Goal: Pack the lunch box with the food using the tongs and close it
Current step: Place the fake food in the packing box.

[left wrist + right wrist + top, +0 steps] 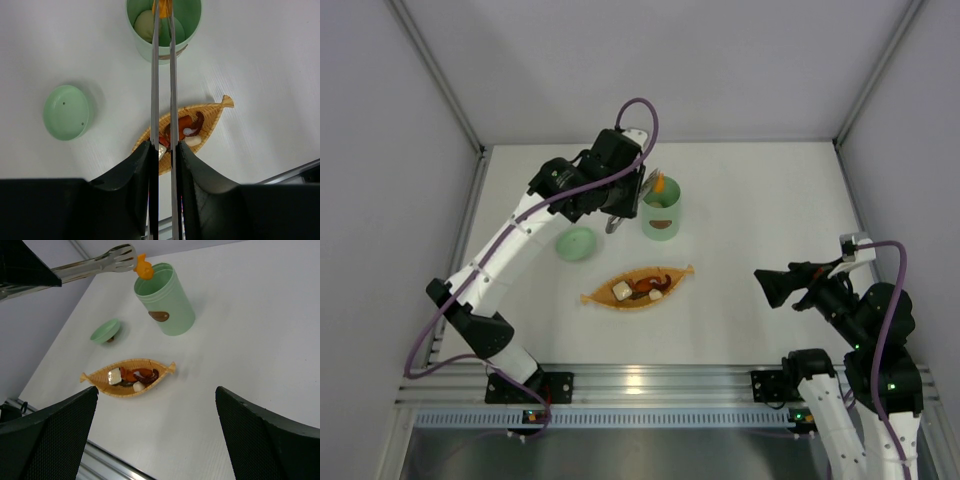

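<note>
Left fingers [164, 146]: closed partway on the tongs [155, 75], pressing the two thin arms near together
Tongs' tip: pinched an orange piece [144, 267], hung just above the rim of the lunch box [165, 300] at its 11 o'clock edge in the right wrist view; not yet dropped in
Lunch box: stood upright and open on the table [770, 200], at 12 o'clock from the tray [638, 288]
Already packed: a round beige piece [145, 25] low inside the box; hard to tell of anything more
Left to pack: a white piece [115, 375] plus orange and dark red-brown ones, all in the tray
Lid [576, 243]: lay at 9 o'clock from the box, well apart from it, hollow side up as far as seen; closing not begun
Progress: judged short of halfway
Right fingers [156, 392]: spread wide, held nothing, parked toward 4 o'clock of the table, well apart from the food
In the way: nothing between tray and box; likeliest snag judged to be the orange piece catching on the rim
</note>
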Controlling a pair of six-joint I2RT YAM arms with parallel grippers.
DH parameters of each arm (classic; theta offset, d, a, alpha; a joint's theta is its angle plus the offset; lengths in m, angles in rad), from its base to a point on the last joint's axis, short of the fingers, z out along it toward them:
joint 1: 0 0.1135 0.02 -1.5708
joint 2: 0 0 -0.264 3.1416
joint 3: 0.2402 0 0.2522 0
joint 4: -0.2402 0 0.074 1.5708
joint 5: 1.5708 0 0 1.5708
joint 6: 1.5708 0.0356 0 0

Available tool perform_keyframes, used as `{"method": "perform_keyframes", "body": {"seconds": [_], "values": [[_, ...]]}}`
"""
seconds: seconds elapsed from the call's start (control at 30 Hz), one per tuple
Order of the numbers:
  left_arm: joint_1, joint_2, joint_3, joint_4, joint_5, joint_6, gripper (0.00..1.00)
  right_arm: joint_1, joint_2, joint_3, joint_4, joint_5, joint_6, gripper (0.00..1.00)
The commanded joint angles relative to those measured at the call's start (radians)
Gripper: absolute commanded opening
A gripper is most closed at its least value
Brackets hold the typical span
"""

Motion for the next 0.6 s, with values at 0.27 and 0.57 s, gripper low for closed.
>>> {"method": "perform_keyframes", "body": {"seconds": [0.27,0.57], "values": [[0.002,-0.011,-0.008,0.071,0.022,0.021,0.28,-0.004,-0.013,0.017,-0.018,0.009,-0.016,0.99],[0.002,-0.018,-0.011,0.068,0.022,0.027,0.44,-0.004,-0.014,0.018,-0.019,0.009,-0.016,1.00]]}}
